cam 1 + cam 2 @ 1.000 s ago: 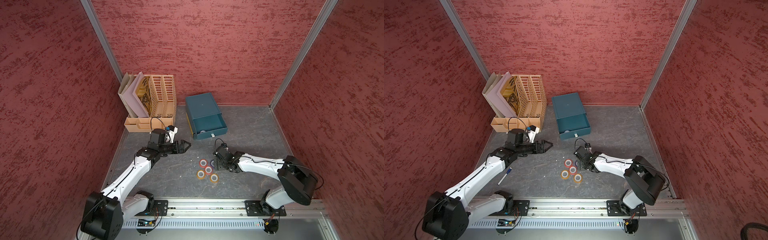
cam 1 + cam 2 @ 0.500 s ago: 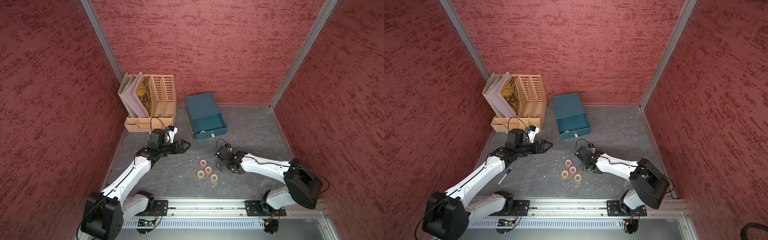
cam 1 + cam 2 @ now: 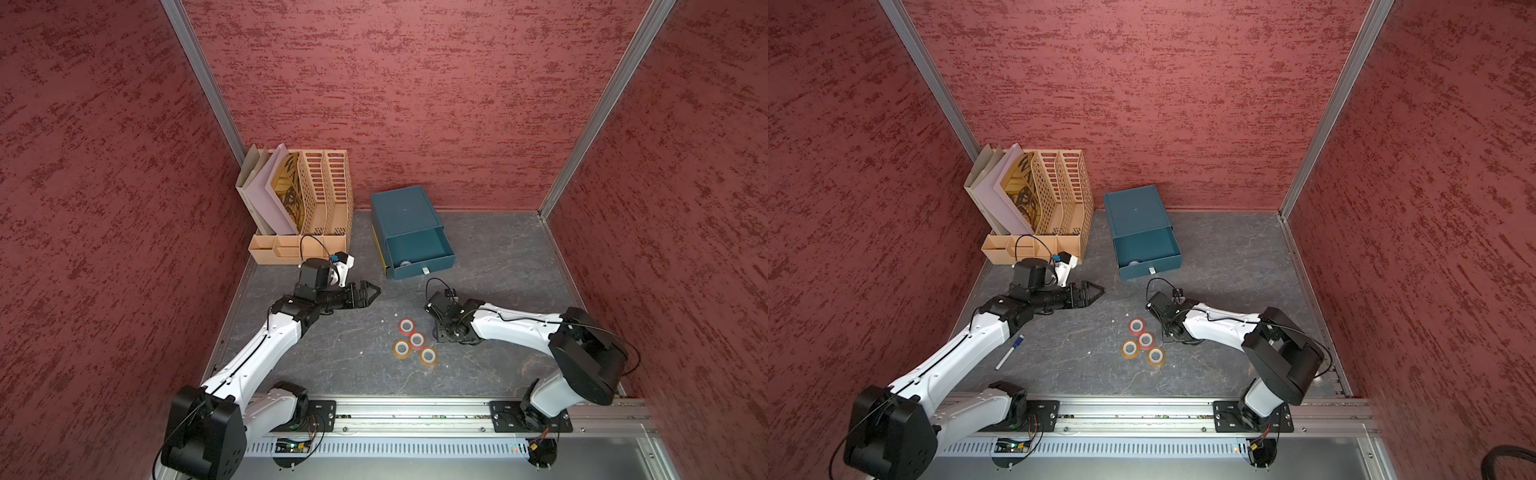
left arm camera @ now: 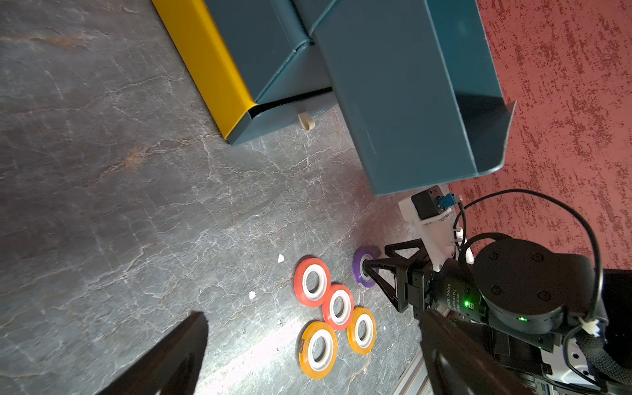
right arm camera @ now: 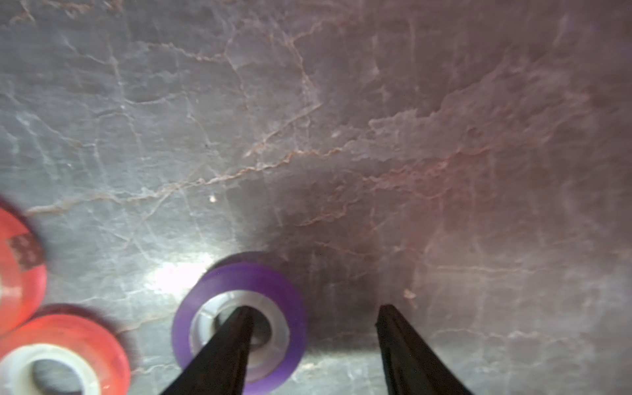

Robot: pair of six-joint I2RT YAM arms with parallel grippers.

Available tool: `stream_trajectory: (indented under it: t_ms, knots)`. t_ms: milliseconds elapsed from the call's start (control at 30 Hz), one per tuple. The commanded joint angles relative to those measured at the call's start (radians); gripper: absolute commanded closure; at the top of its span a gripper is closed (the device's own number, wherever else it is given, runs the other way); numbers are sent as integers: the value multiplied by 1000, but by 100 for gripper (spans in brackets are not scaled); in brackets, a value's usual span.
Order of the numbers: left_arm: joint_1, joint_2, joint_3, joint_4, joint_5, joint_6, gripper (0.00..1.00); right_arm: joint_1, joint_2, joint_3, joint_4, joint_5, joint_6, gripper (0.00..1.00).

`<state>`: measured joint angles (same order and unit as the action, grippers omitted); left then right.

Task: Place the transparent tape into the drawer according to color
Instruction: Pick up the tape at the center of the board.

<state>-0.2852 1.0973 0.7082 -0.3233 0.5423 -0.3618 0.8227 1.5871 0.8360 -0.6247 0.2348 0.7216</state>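
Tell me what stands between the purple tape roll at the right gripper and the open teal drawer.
Nothing visible does. The purple tape roll lies flat with one finger of the right gripper in its core; only bare grey tabletop separates it from the open teal drawer. The red tape rolls lie aside.

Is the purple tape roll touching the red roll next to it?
Apart. The right wrist view shows a strip of bare table between the purple roll and the nearest red roll.
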Motion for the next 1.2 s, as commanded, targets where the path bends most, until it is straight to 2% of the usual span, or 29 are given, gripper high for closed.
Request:
stream_trajectory:
  t_ms: [0, 233, 500, 767, 900, 1167]
  knots:
    - [8, -20, 19, -5, 11, 20, 0, -16, 25, 2, -62, -67, -6, 50]
    - [10, -17, 15, -2, 20, 19, 0, -40, 21, -1, -136, -130, -34, 72]
    - [9, -14, 14, -2, 27, 18, 0, -44, 38, 9, -133, -144, -38, 100]
    - [9, -13, 14, 1, 27, 15, 0, -43, -60, 20, -124, -122, -25, 100]
    - [6, -11, 14, 5, 27, 10, 0, -44, -183, 33, -151, -89, -2, 100]
    - [-10, 5, 14, 32, 31, 1, 0, -44, -343, 176, -256, -30, -19, 100]
